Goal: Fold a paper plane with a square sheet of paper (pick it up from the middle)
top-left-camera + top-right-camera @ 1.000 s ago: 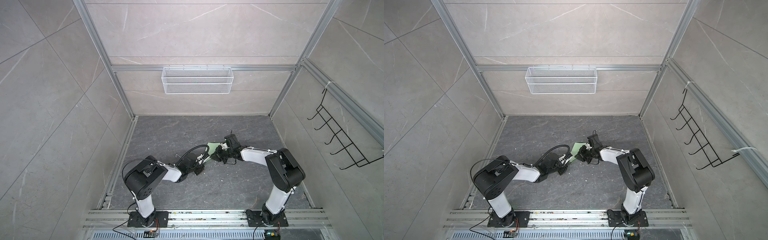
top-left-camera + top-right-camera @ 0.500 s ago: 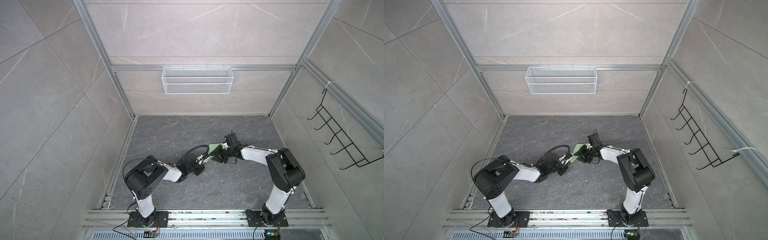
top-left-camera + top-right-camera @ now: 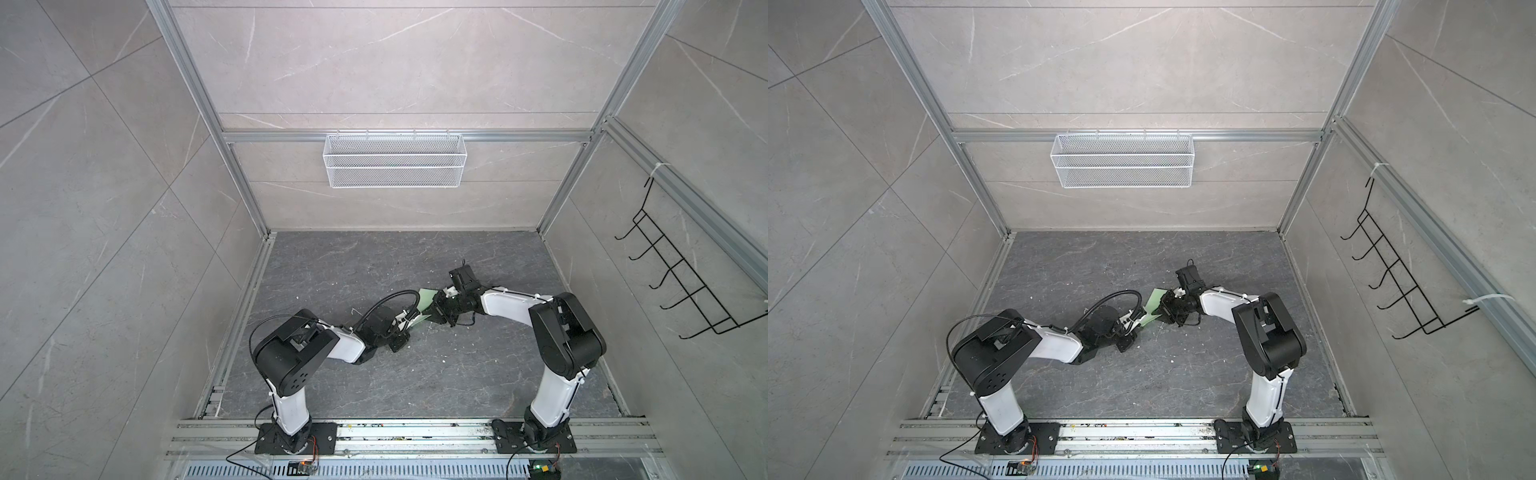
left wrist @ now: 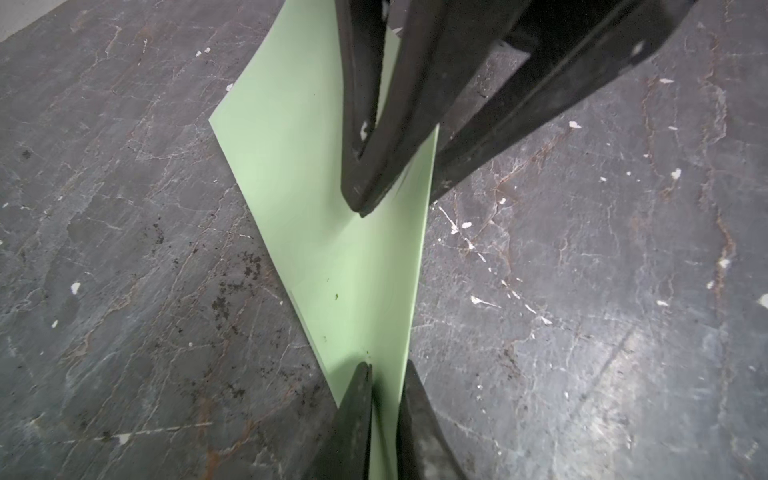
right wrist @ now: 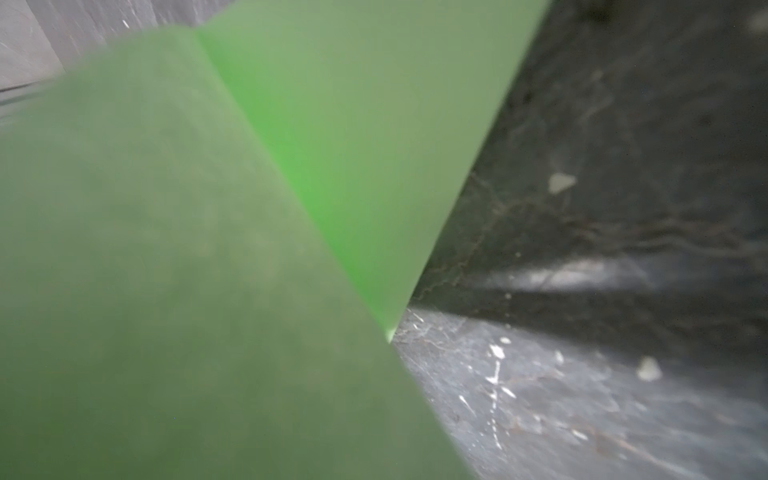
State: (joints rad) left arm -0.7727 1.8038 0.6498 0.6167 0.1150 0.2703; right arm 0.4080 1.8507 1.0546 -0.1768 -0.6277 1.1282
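Observation:
The pale green square sheet of paper [image 3: 424, 300] [image 3: 1153, 300] is folded along a crease into a narrow wedge. It stands tilted on the dark floor between my two arms. In the left wrist view the sheet [image 4: 332, 249] narrows toward my left gripper [image 4: 386, 368], which is slightly open around its pointed end. My right gripper [image 4: 362, 205] meets it from the opposite side, fingers closing on the wider upper part. The right wrist view is mostly filled by the blurred green sheet [image 5: 208, 249], which hides that gripper's jaws. In both top views the left gripper [image 3: 409, 328] [image 3: 1139, 320] and right gripper [image 3: 435, 312] [image 3: 1163, 309] face each other. No finished paper plane is in view.
A white wire basket [image 3: 395, 160] hangs on the back wall, and a black hook rack [image 3: 681, 291] hangs on the right wall. White specks [image 4: 478, 299] litter the dark stone floor [image 3: 374, 270]. Aluminium rails [image 3: 415, 432] carry both arm bases at the front.

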